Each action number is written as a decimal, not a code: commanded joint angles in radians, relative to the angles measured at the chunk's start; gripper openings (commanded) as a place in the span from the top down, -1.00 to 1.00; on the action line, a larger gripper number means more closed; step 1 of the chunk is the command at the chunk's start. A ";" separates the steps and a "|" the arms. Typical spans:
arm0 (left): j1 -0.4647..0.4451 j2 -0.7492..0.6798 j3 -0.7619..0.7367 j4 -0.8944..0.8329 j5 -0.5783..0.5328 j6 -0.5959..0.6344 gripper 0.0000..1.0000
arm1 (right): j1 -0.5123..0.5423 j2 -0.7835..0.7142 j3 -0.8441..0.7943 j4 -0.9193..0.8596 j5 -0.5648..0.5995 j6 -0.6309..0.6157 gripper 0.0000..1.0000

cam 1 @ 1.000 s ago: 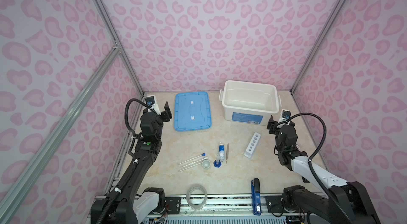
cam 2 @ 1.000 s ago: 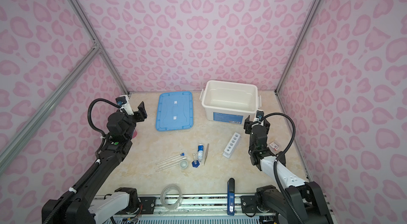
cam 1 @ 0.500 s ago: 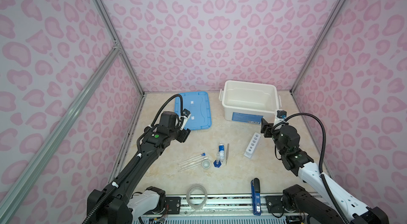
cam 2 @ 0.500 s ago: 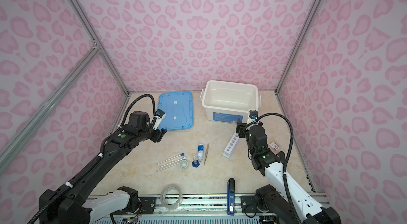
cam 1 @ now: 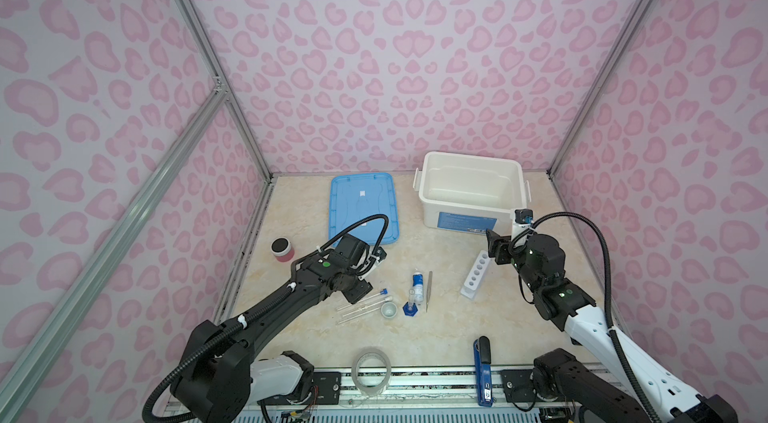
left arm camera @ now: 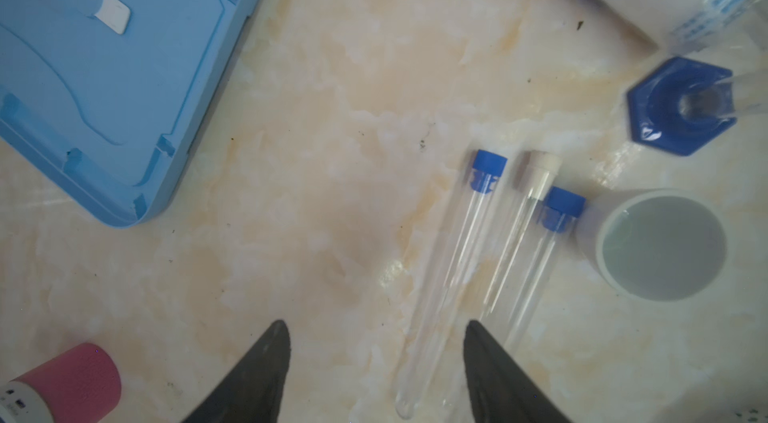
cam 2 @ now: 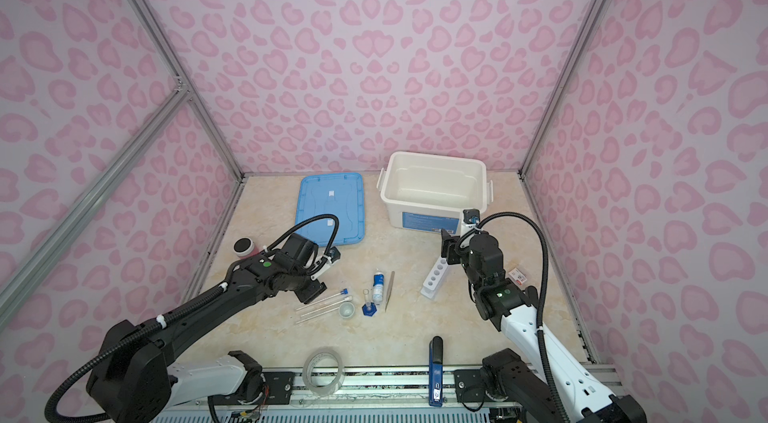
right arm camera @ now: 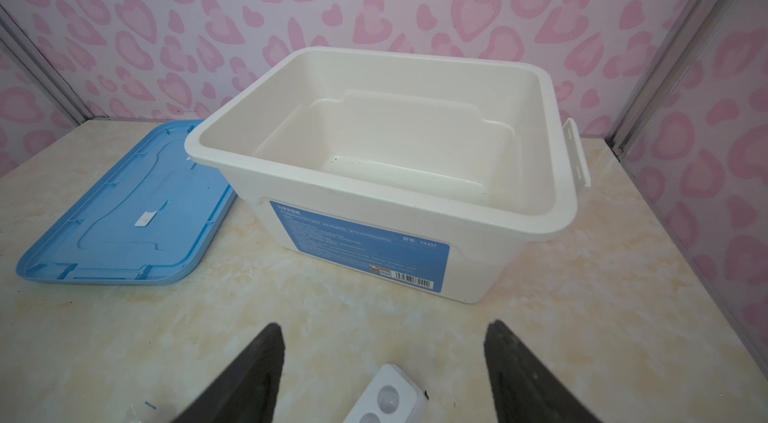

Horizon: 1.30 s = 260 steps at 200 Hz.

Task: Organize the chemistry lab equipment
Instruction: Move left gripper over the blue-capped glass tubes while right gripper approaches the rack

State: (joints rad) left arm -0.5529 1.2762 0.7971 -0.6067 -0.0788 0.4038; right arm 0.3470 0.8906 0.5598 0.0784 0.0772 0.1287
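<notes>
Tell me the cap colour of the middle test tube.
The middle test tube's cap is white; shows best in the left wrist view.

Three capped test tubes (left arm camera: 448,290) lie on the bench (cam 1: 436,333): two blue-capped, one white-capped. One each of the rest: six-hole rack (cam 1: 476,275), small dish (cam 1: 389,309), cylinder (cam 1: 411,305), bottle (cam 1: 417,284), tweezers (cam 1: 429,290), tape roll (cam 1: 354,371), stapler (cam 1: 482,371), white tub (cam 1: 471,157), blue lid (cam 1: 361,209), pink jar (cam 1: 282,249).

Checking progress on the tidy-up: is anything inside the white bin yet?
No, in the right wrist view the white bin has a bare floor, with nothing lying in it.
</notes>
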 commanded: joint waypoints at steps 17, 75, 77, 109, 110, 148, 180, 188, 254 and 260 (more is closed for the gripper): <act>-0.017 0.062 0.016 0.002 -0.014 -0.008 -0.36 | 0.001 0.019 -0.005 0.007 -0.016 0.010 -0.50; -0.039 0.126 0.022 0.019 0.001 -0.010 -0.31 | 0.001 0.034 -0.016 0.019 -0.010 0.020 -0.47; -0.039 0.126 0.024 0.019 0.002 -0.011 -0.31 | 0.001 0.034 -0.017 0.021 -0.009 0.020 -0.47; -0.045 0.143 0.033 0.019 0.012 -0.006 -0.31 | 0.001 0.065 -0.003 0.018 -0.020 0.023 -0.46; -0.045 0.144 0.033 0.019 0.012 -0.006 -0.31 | 0.001 0.065 -0.003 0.018 -0.020 0.023 -0.46; -0.055 0.171 0.030 0.028 0.011 -0.006 -0.30 | 0.001 0.071 -0.009 0.026 -0.016 0.023 -0.45; -0.056 0.201 0.040 0.033 0.009 -0.008 -0.28 | 0.001 0.079 -0.006 0.023 -0.010 0.022 -0.45; -0.056 0.205 0.043 0.032 0.009 -0.008 -0.27 | 0.002 0.080 -0.006 0.022 -0.011 0.021 -0.45; -0.058 0.244 0.051 0.050 0.014 -0.007 -0.22 | 0.001 0.087 -0.011 0.026 -0.008 0.022 -0.45; -0.058 0.251 0.051 0.050 0.010 -0.007 -0.21 | 0.001 0.088 -0.011 0.027 -0.008 0.024 -0.45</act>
State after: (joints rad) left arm -0.6109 1.5059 0.8364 -0.5709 -0.0746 0.3943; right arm 0.3470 0.9722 0.5533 0.0849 0.0631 0.1467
